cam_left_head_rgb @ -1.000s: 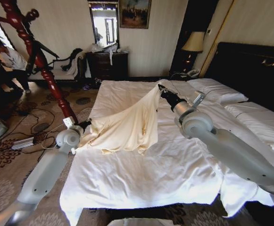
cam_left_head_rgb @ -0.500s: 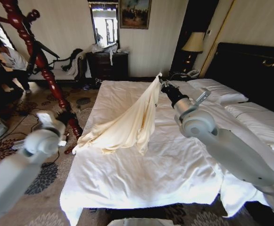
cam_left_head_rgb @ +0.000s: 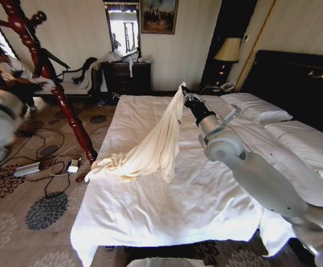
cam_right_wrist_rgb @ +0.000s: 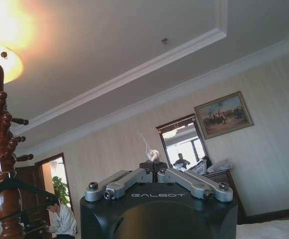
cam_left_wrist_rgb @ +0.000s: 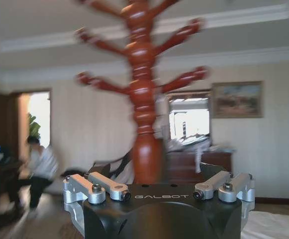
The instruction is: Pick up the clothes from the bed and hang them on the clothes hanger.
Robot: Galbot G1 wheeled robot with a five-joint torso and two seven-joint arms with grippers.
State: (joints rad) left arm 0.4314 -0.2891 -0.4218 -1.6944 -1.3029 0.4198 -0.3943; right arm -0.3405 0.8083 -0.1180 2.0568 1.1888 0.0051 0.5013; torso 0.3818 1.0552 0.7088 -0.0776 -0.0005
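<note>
Here the clothes [cam_left_head_rgb: 157, 143] are stretched diagonally, clamped at the top in the right pincer [cam_left_head_rgb: 184, 92] above the bed [cam_left_head_rgb: 205, 194], trailing toward its left edge; the left pincer [cam_left_wrist_rgb: 159, 191] is spread apart before the coat stand [cam_left_wrist_rgb: 143, 99].

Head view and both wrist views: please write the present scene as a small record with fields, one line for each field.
garment: cream long-sleeved shirt, one end lifted, other end lying crumpled on the sheet
bed: wide bed with white duvet
right gripper: shut on the raised end of the shirt, above the bed
left gripper: open, facing the red-brown wooden coat stand
hanger: thin black hanger on the coat stand, nothing on it
</note>
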